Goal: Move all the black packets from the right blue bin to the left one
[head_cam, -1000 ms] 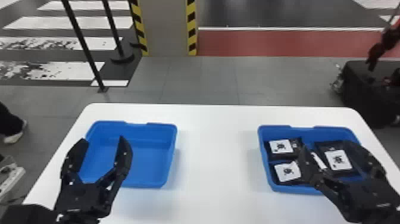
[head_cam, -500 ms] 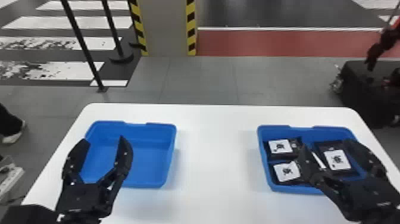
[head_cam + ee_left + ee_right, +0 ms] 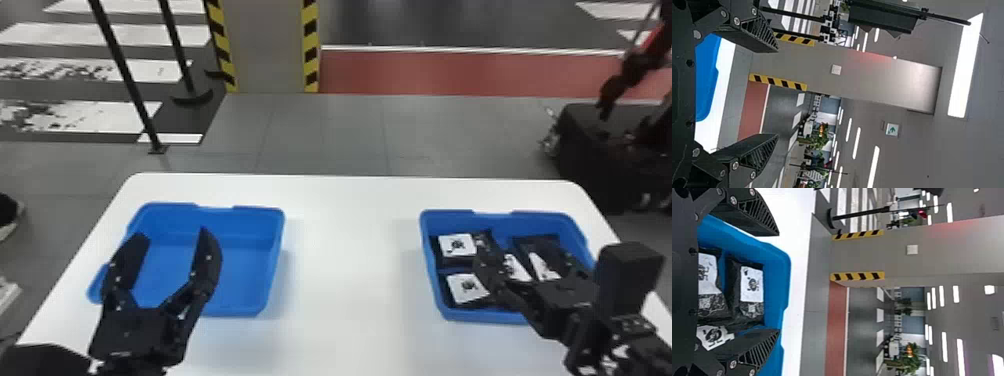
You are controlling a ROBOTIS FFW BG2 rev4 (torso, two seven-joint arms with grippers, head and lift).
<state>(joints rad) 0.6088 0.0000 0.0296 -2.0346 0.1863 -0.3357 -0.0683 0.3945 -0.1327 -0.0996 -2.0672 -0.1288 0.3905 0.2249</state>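
Our right gripper [image 3: 520, 249]: over right blue bin [image 3: 446, 215] | our left gripper [image 3: 173, 234]: well left of it | both wide-open, empty

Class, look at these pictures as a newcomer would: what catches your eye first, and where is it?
Two bright blue bins, left bin and right bin, on a white table, the right one holding black packets with white labels. Next, the open black left gripper and right gripper, and a pillar edged in yellow-and-black stripes beyond the table.
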